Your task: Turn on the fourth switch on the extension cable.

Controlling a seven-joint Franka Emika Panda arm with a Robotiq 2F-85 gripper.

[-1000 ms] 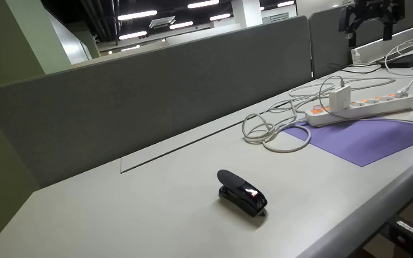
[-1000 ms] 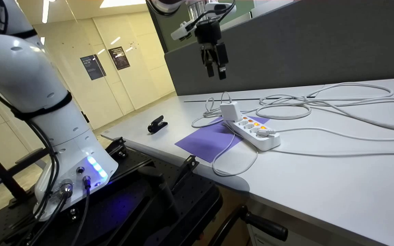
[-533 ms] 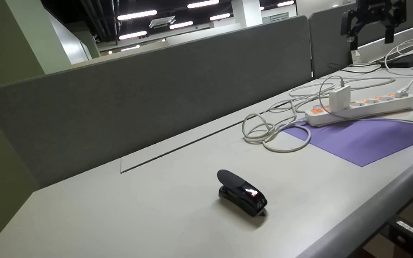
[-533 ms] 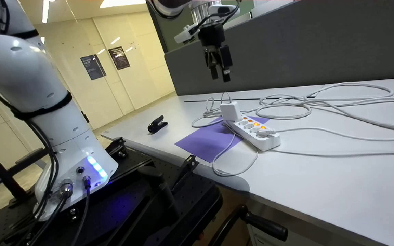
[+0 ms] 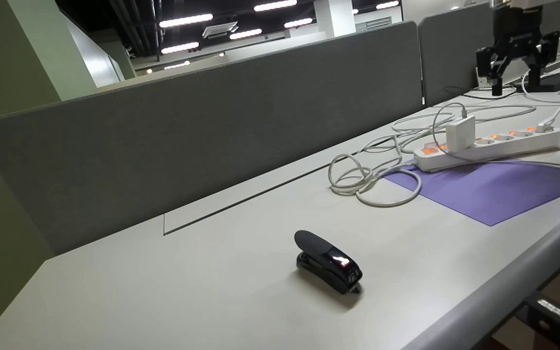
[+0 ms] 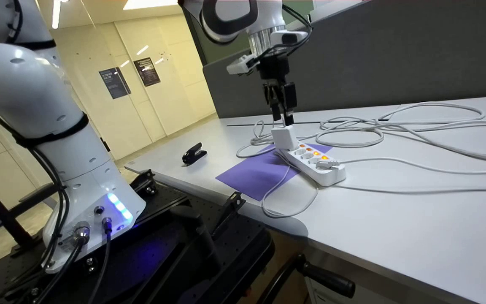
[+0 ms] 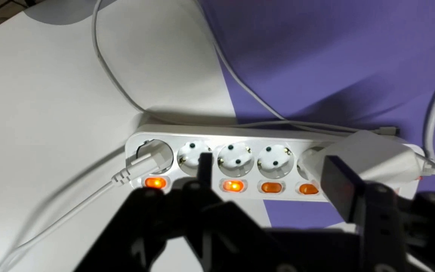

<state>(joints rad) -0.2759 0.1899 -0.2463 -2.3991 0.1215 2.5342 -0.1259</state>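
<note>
The extension cable (image 7: 253, 132), a white power strip, crosses the wrist view and shows in both exterior views (image 5: 508, 149) (image 6: 331, 179). Two of its switches glow brightly, one at the left end (image 7: 155, 183) and one near the middle (image 7: 233, 185). Two switches look dull orange, one right of the middle (image 7: 271, 187) and one beside the adapter (image 7: 308, 189). Another switch position is hidden behind the left finger. My gripper (image 7: 272, 175) is open and empty, fingers pointing down. In the exterior views the gripper (image 5: 516, 88) (image 6: 283, 117) is above the table, apart from the strip.
A white adapter (image 7: 368, 158) stands tall in the strip's right sockets, behind the right finger. A white plug (image 7: 142, 166) fills the left-end socket. Loose cords (image 6: 352, 131) loop around. A purple sheet (image 7: 334, 56) lies under part of the strip. A black stapler-like object (image 5: 328, 262) sits apart.
My gripper has moved down toward the table and to the right in both exterior views, staying open. The extension cable and other objects have not moved.
</note>
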